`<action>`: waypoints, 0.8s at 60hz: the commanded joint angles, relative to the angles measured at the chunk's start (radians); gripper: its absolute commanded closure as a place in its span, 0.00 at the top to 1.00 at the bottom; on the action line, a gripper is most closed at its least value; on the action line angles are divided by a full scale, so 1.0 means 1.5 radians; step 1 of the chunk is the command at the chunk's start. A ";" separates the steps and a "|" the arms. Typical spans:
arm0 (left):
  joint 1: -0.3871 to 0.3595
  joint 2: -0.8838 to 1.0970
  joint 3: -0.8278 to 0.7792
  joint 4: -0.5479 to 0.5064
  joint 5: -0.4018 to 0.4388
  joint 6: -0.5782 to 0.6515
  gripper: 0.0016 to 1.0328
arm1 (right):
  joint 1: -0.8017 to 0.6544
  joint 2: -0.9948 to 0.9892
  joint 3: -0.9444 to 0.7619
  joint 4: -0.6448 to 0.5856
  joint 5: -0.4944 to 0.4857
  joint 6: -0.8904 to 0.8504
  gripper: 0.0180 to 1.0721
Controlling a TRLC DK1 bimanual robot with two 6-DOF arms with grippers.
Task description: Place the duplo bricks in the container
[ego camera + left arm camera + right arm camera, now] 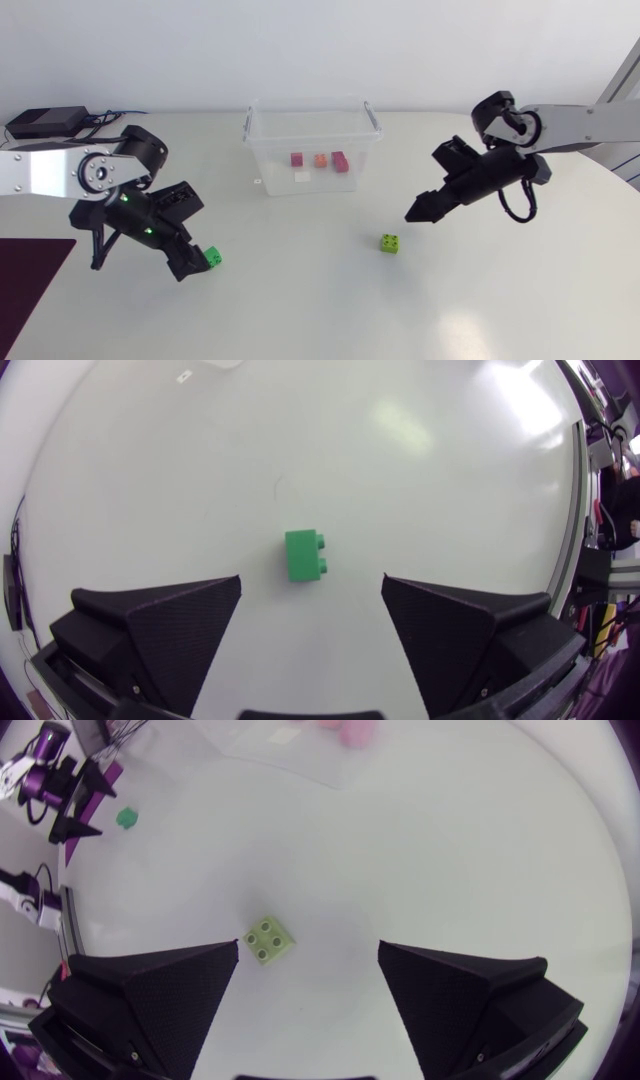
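The left gripper (311,585) is spread wide and holds nothing. The green brick (305,555) lies flat on the table (300,300) in the gap just ahead of its fingers (170,630), touched by neither. That looks like a line-up for a pinch, with the fingers set to come in on two opposite sides of the brick. The right gripper (308,948) is also wide open and empty. It hangs above the table with the lime brick (268,939) just ahead of it, studs up. The lime brick sits off centre, close by one fingertip and well short of the other. By my judgement this gripper needs to shift sideways before it drops, or one finger will land on the brick. The container (313,140) stands well ahead of both grippers, between the two arms. It is open at the top, so a carried brick can simply be let go over it. Counted, there are five bricks. Three lie inside the container: a maroon brick (297,158), an orange brick (320,159) and a pink brick (340,161). Two are out on the table, one per gripper. There is one container, and about two fifths of the job is left.
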 commanded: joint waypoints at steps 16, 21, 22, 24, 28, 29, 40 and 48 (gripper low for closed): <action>-0.038 0.154 -0.063 0.183 -0.056 0.071 0.41 | 0.104 0.109 -0.033 0.061 0.098 -0.182 0.95; -0.036 0.155 -0.067 0.195 -0.056 0.083 0.33 | 0.119 0.119 -0.059 0.087 0.124 -0.199 0.85; -0.037 0.155 -0.067 0.194 -0.056 0.085 0.32 | 0.122 0.121 -0.065 0.091 0.130 -0.201 0.82; -0.038 0.151 -0.066 0.192 -0.055 0.088 0.30 | 0.125 0.119 -0.076 0.093 0.130 -0.211 0.72; -0.037 0.107 -0.055 0.162 -0.046 0.091 0.26 | 0.139 0.104 -0.101 0.100 0.124 -0.241 0.27; -0.037 0.093 -0.051 0.157 -0.044 0.091 0.26 | 0.142 0.098 -0.109 0.106 0.123 -0.245 0.27; -0.060 -0.022 0.091 0.070 0.010 0.048 0.26 | 0.152 0.017 -0.126 0.116 0.124 -0.239 0.16; -0.107 0.018 0.265 0.021 0.012 0.004 0.26 | 0.172 -0.049 -0.054 0.073 0.123 -0.195 0.15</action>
